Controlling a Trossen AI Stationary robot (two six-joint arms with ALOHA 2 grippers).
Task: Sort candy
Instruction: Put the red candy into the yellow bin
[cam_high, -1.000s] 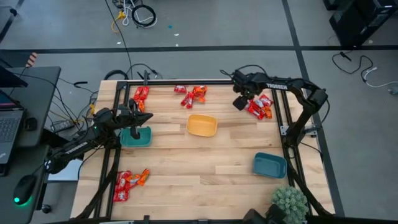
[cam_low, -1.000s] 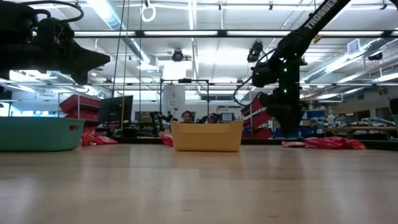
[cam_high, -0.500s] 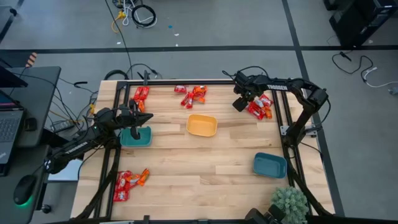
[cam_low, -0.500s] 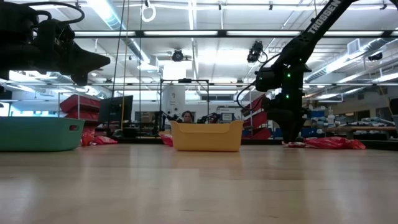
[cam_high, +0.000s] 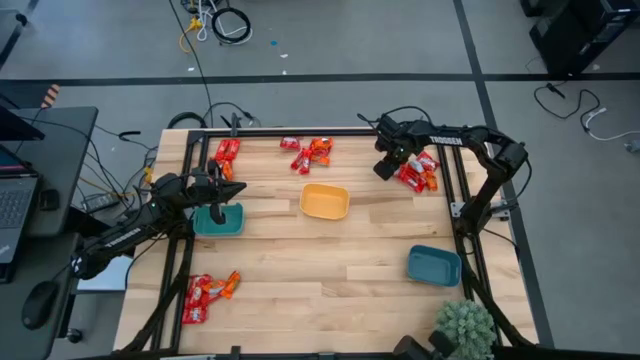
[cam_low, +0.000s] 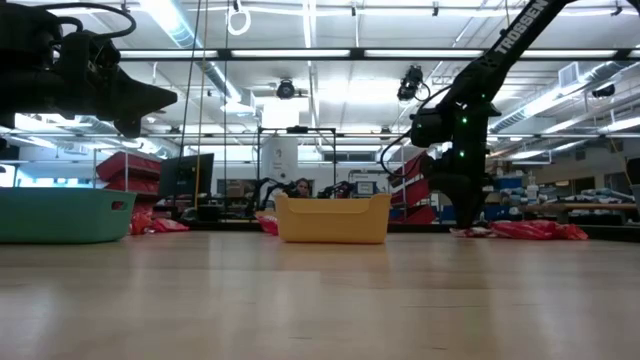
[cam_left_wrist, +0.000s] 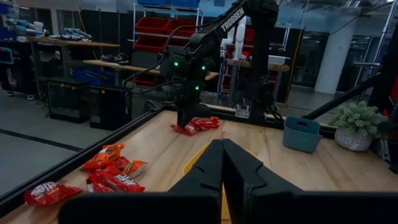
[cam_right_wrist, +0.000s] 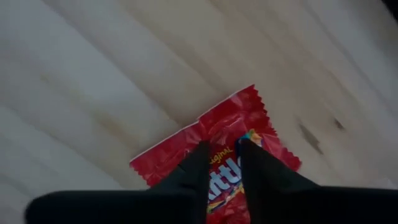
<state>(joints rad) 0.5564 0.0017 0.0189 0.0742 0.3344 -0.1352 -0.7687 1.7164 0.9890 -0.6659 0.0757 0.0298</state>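
— What carries everything here?

— A light wooden table (cam_high: 330, 270) of butcher-block planks, edged by a dark metal frame (cam_high: 300, 131).

— And what lies directly on it?

— Three small bowls: a teal bowl (cam_high: 218, 220) near the left edge, a yellow bowl (cam_high: 325, 201) about the middle, a blue bowl (cam_high: 434, 265) toward the near right corner. They stand well apart.

— Any candy (cam_high: 312, 152) on the boards?

— Four clusters of red and orange packets: one at the far middle, one at the far left (cam_high: 227, 155), one at the far right (cam_high: 420, 171), one at the near left corner (cam_high: 207, 291). A red packet (cam_right_wrist: 217, 155) lies flat on the planks.
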